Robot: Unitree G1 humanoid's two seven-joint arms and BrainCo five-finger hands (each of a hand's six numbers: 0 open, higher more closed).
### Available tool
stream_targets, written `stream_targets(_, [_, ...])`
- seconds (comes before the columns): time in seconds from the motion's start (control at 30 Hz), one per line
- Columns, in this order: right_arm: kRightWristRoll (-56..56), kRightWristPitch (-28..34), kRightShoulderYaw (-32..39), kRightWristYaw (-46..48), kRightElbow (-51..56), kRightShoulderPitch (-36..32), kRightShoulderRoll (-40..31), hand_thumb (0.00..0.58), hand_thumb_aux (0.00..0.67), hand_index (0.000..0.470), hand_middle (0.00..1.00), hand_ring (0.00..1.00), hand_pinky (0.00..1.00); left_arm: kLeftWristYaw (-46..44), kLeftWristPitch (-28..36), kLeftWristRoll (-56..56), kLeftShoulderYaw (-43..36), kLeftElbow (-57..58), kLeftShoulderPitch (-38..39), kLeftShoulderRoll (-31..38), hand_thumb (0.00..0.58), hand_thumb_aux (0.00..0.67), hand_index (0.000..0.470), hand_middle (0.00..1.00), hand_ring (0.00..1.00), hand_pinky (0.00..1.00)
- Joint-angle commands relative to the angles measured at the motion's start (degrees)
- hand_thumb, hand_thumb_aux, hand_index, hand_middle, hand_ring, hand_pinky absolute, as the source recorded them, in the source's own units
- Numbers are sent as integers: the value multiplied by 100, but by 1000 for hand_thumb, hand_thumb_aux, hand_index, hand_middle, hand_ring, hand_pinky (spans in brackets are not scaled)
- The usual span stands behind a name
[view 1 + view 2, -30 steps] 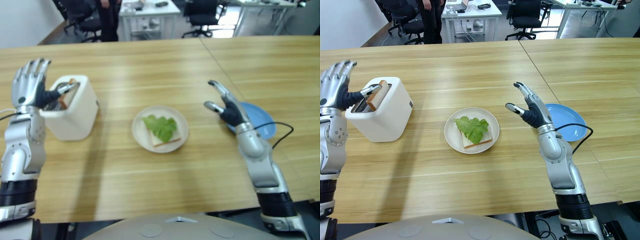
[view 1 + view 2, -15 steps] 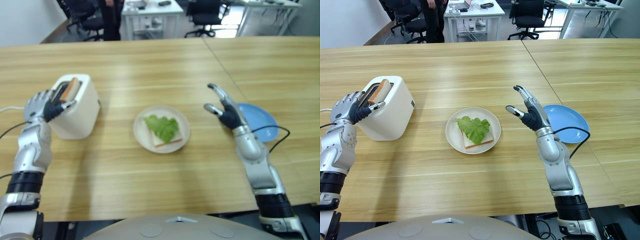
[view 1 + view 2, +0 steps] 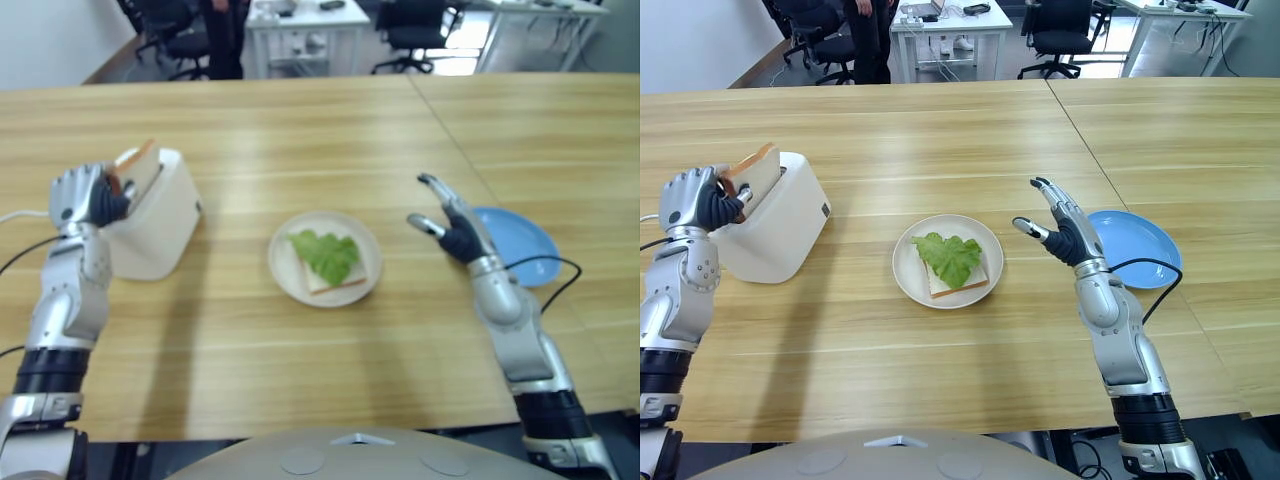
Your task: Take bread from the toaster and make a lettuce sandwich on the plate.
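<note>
Bread slice (image 3: 755, 170) stands tilted, half out of the white toaster (image 3: 780, 225), the left hand (image 3: 692, 200) closing on it; right hand (image 3: 1065, 228) hangs open over the bench (image 3: 940, 140), between the plate (image 3: 908, 275) bearing lettuce (image 3: 948, 256) on a lower slice (image 3: 962, 284) and a blue plate (image 3: 1140, 245).

The left hand (image 3: 692, 203) sits at the middle left of the frame, raised on an upright forearm, its fingers curling around a bread slice (image 3: 755, 168). The right hand (image 3: 1068, 228) hovers right of centre, palm facing inward, fingers spread and holding nothing.
</note>
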Motion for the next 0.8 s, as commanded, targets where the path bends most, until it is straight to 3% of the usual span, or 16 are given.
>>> stream_targets(0.03, [-68, -11, 54, -27, 60, 25, -34, 0, 0, 0, 0, 0, 0, 535, -685, -625, 737, -1240, 118, -266, 580, 670, 460, 1000, 1000, 1000])
stream_targets(0.2, [-52, -26, 66, -63, 110, 50, -18, 0, 0, 0, 0, 0, 0, 291, -1188, -1636, 1130, -2174, 12, -642, 580, 670, 460, 1000, 1000, 1000])
stream_targets(0.37, [-20, -32, 104, -103, 144, 75, 23, 0, 0, 0, 0, 0, 0, -834, -1155, -3134, 250, -1921, -243, -1444, 580, 670, 460, 1000, 1000, 1000])
stream_targets(0.6, [69, -52, 46, -150, 254, 9, 27, 0, 0, 0, 0, 0, 0, -1970, -560, -4470, -619, -205, -241, -2868, 580, 670, 460, 1000, 1000, 1000])
stream_targets(0.8, [71, -94, 65, -271, 455, 8, 34, 0, 0, 0, 0, 0, 0, -2458, -224, -4758, -913, 1762, -672, -3591, 580, 670, 460, 1000, 1000, 1000])
